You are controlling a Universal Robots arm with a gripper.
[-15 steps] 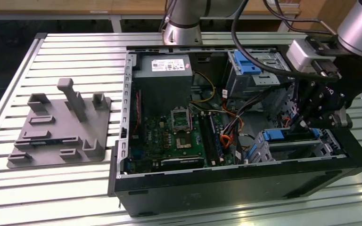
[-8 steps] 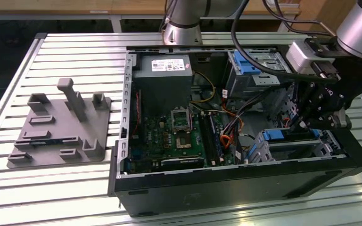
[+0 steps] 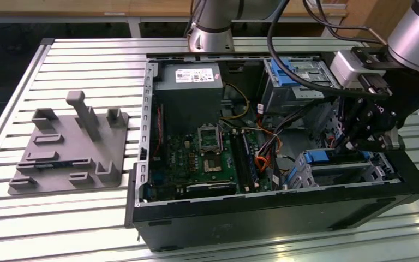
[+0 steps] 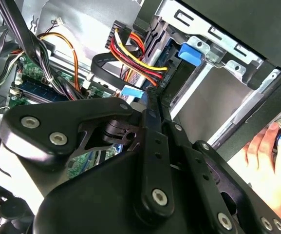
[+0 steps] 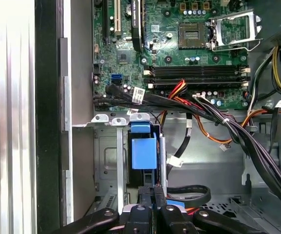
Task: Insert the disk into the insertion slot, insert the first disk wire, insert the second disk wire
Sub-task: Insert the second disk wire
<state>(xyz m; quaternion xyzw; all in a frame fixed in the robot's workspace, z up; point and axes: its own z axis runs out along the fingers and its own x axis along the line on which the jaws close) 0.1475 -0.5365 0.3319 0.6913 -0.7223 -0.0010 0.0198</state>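
In the first wrist view the gripper (image 5: 152, 195) has its two black fingers pressed together with no gap showing between them. Whether anything thin is pinched between the tips cannot be told. A flat black cable (image 5: 191, 194) loops right beside the fingers.

Just beyond the fingertips sits the bright blue frame of the disk (image 5: 143, 151). It is lodged in the insertion slot (image 5: 106, 161), the silver metal cage at the edge of the open computer case (image 3: 268, 215). In the exterior view the disk (image 3: 333, 156) lies directly under the gripper (image 3: 362, 143), inside the insertion slot (image 3: 366, 172) at the near corner of the case.

In the second wrist view the gripper (image 4: 152, 105) points at a bundle of red, yellow and black wires (image 4: 133, 58) and a small blue connector (image 4: 132, 91) close to the tips.

Further from the gripper lies the green motherboard (image 5: 179, 44). Beyond it in the exterior view stand the power supply (image 3: 191, 82) and a taller grey bay with a blue latch (image 3: 289, 73).

Off to one side, a person's hand (image 4: 269, 161) rests outside the case wall. Well apart on the slatted table (image 3: 71, 218), a grey fixture plate (image 3: 67, 150) lies at the exterior view's left.
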